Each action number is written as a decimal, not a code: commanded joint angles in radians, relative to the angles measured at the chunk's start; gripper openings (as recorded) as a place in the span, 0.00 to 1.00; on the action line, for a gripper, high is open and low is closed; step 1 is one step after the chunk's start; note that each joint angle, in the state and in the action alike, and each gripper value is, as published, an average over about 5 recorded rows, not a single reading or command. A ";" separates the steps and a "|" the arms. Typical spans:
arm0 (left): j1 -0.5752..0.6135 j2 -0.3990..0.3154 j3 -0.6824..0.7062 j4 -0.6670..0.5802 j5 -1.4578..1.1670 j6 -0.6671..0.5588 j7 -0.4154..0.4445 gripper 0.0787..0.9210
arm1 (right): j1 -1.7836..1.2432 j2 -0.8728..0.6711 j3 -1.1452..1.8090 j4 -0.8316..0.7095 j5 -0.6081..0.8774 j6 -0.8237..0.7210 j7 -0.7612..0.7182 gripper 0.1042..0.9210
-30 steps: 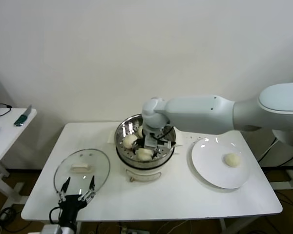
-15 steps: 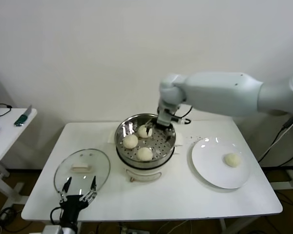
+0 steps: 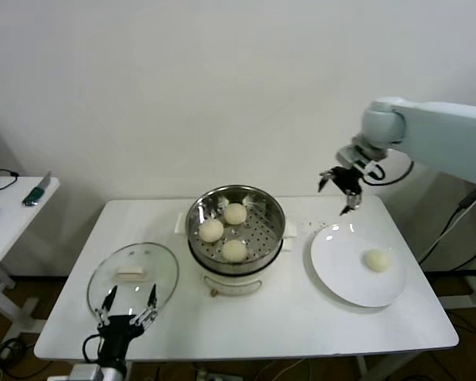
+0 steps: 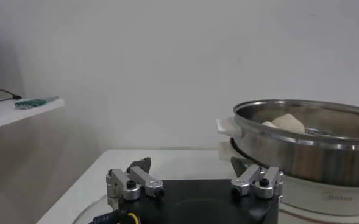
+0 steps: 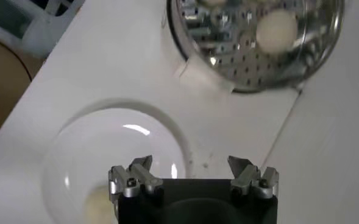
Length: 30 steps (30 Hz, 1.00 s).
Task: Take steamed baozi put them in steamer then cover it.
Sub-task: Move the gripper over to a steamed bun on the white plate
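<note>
Right gripper (image 3: 343, 190) is up in the air, above the far edge of the white plate (image 3: 337, 274), between plate and steamer (image 3: 236, 230) but nearer the plate. Fingers spread wide, nothing between them. Right wrist view confirms: right gripper (image 5: 191, 173) wide and empty, looking down on the plate (image 5: 75, 158) with one bun (image 5: 97, 204) partly hidden behind the left finger, steamer (image 5: 255, 42) farther off.

Left gripper (image 3: 127, 305) is held well up at the near left edge of the table (image 3: 301, 317), fingers wide apart, empty, its tips over the near rim of the glass lid (image 3: 133, 275). Left wrist view: left gripper (image 4: 194, 178) spread open, facing the back wall, steamer (image 4: 301, 146) off to the right, a bun top (image 4: 287, 122) showing over the rim.

Steamed baozi: three inside the steamer on the perforated tray, one toward the back (image 3: 235, 213), one at left (image 3: 211, 230), one at front (image 3: 234, 251), close together but apart. Fourth baozi (image 3: 377, 259) lies on the white plate, right of centre, well apart from the steamer.

Steamer stands mid-table on its cream base, uncovered. Glass lid lies flat on the table left of the steamer, handle up. A small side table (image 3: 16, 218) stands at far left with a greenish tool (image 3: 38, 189) on it.
</note>
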 commanded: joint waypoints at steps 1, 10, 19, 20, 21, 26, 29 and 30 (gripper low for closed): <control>-0.008 -0.004 -0.003 0.009 0.001 -0.002 0.002 0.88 | -0.175 -0.226 0.013 -0.101 -0.071 -0.102 0.002 0.88; -0.010 -0.028 0.003 0.018 0.018 -0.005 0.003 0.88 | -0.427 -0.239 0.221 -0.210 -0.228 -0.101 0.052 0.88; 0.008 -0.040 0.006 0.027 0.030 -0.012 0.000 0.88 | -0.584 -0.173 0.357 -0.299 -0.287 -0.098 0.098 0.88; 0.009 -0.042 0.007 0.028 0.031 -0.012 0.000 0.88 | -0.595 -0.166 0.365 -0.308 -0.291 -0.098 0.101 0.88; 0.010 -0.044 0.009 0.027 0.034 -0.012 0.000 0.88 | -0.605 -0.158 0.373 -0.318 -0.295 -0.097 0.103 0.88; 0.013 -0.053 0.014 0.022 0.043 -0.009 0.000 0.88 | -0.644 -0.132 0.405 -0.355 -0.315 -0.094 0.107 0.88; 0.014 -0.053 0.016 0.022 0.047 -0.008 0.000 0.88 | -0.657 -0.125 0.417 -0.365 -0.323 -0.094 0.108 0.88; 0.015 -0.053 0.017 0.022 0.048 -0.007 0.000 0.88 | -0.660 -0.123 0.419 -0.368 -0.324 -0.094 0.108 0.88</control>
